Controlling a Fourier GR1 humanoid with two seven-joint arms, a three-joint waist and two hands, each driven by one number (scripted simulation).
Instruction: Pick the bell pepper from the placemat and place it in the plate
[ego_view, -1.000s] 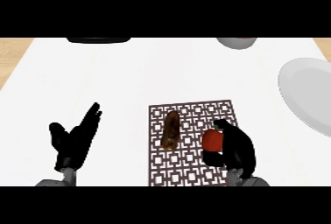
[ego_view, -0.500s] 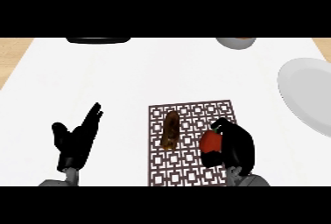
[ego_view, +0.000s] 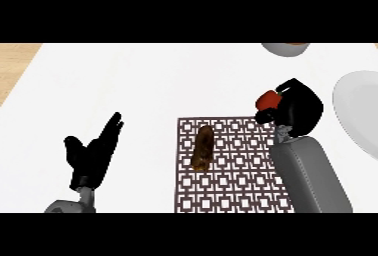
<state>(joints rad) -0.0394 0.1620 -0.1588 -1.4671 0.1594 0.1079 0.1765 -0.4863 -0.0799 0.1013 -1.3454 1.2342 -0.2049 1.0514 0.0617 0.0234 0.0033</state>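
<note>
Bell pepper is now off the placemat, held up in the right hand, whose fingers are curled round it. A second ago that hand sat low on the mat's right side with the pepper still down on the pattern; since then it has lifted and travelled away from the robot, past the mat's far edge. So the pick looks done and the carry is under way. Plate lies just to the hand's right, not yet reached. Left hand rests with fingers straight and spread, well to the left, unchanged.

Hidden: most of the pepper is behind the fingers, only a red patch shows on the hand's left. Plate is cut off by the view's right edge. Brown item on the mat, left of the right forearm, is hard to identify.
</note>
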